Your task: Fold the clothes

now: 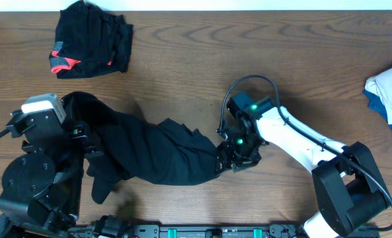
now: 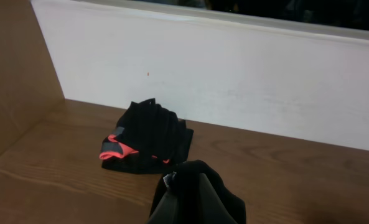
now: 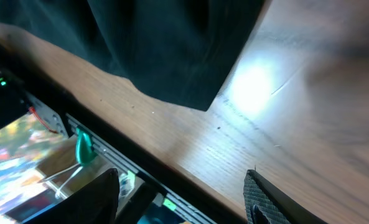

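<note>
Fabric of the long black garment (image 1: 162, 149) lies stretched across the near side of the wooden table (image 1: 182, 73), rumpled into lengthwise folds and running from one arm to the other. Its left end is bunched up at the left gripper (image 1: 82, 137). In the left wrist view the cloth rises in a dark peak right at the bottom edge, with the fingers showing dimly in front of it. The jaws are closed, and they seem to be pinching that bunch, though the grip itself is hard to make out.

At the garment's right end sits the right gripper (image 3: 181, 177). Its fingers (image 3: 103, 193) stand well apart with bare wood between them. A corner of the black cloth hangs just ahead of them, untouched, so this gripper holds nothing.

Farther back on the left, well apart from the long piece, a second black garment (image 1: 93, 39) lies as a compact folded bundle, with coral-red trim showing along its left edge. A blue and white cloth (image 1: 391, 92) lies at the right edge of the table.
</note>
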Robot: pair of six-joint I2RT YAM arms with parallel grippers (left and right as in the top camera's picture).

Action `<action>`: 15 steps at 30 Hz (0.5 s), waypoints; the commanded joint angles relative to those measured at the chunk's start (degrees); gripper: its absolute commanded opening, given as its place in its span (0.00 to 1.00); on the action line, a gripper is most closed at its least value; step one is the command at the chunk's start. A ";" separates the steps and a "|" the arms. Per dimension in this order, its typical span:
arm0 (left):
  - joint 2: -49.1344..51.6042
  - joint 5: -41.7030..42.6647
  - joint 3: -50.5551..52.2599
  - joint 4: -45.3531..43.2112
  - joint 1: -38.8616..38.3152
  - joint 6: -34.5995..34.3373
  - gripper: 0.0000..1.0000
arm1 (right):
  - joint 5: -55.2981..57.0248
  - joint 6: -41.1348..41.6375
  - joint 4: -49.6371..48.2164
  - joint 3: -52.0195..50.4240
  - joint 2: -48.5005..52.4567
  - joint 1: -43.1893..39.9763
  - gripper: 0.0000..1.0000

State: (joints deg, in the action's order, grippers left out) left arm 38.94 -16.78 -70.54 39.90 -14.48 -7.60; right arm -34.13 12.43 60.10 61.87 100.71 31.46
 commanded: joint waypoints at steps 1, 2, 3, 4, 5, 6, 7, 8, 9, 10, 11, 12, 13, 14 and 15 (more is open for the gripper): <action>-0.20 -0.85 -1.70 -0.11 -0.11 0.50 0.06 | -4.96 2.23 -1.95 -2.82 -0.31 0.98 0.62; -0.20 -0.85 -1.70 -0.04 -0.11 0.50 0.06 | -4.96 2.71 -3.17 -3.89 -0.31 0.98 0.62; -0.20 -0.85 -1.70 -0.04 -0.11 0.50 0.06 | -4.96 3.02 -4.33 -4.79 -0.31 0.98 0.62; -0.20 -0.85 -1.70 -0.07 -0.11 0.50 0.06 | -5.42 3.02 -5.95 -5.81 -0.31 0.98 0.62; -0.20 -0.85 -1.70 -0.07 -0.11 0.50 0.06 | -5.86 3.02 -7.52 -6.69 -0.31 0.98 0.61; -0.20 -0.85 -1.70 -0.07 -0.11 0.50 0.06 | -6.60 3.06 -9.35 -7.63 -0.31 0.98 0.61; -0.20 -0.85 -1.70 -0.07 -0.11 0.50 0.06 | -6.91 3.56 -10.82 -8.39 -0.31 0.98 0.61; -0.20 -0.85 -1.70 -0.07 -0.11 0.50 0.06 | -6.93 4.44 -12.41 -9.22 -0.31 0.98 0.61; -0.20 -0.85 -1.70 -0.04 -0.11 0.50 0.06 | -6.95 4.76 -13.70 -9.88 -0.31 0.98 0.62; -0.20 -0.85 -1.70 -0.04 -0.11 0.50 0.06 | -7.28 4.76 -14.88 -10.49 -0.31 0.98 0.62; -0.20 -0.85 -1.70 -0.04 -0.11 0.50 0.06 | -8.13 4.98 -16.31 -11.17 -0.31 0.98 0.62; -0.20 -0.85 -1.70 -0.04 -0.11 0.50 0.06 | -8.96 5.40 -17.68 -11.82 -0.31 0.98 0.62; -0.20 -0.85 -1.70 -0.04 -0.11 0.50 0.06 | -9.70 5.70 -18.88 -12.33 -0.31 0.98 0.62; -0.20 -0.85 -1.70 -0.04 -0.11 0.50 0.06 | -9.88 5.95 -19.89 -12.68 -0.31 1.01 0.62; -0.20 -0.85 -1.70 -0.04 -0.11 0.50 0.06 | -9.84 6.25 -21.20 -13.07 -0.31 0.98 0.62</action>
State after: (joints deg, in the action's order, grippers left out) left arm 38.94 -16.91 -70.54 40.12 -14.48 -7.57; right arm -41.01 16.73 40.69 49.93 100.71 31.46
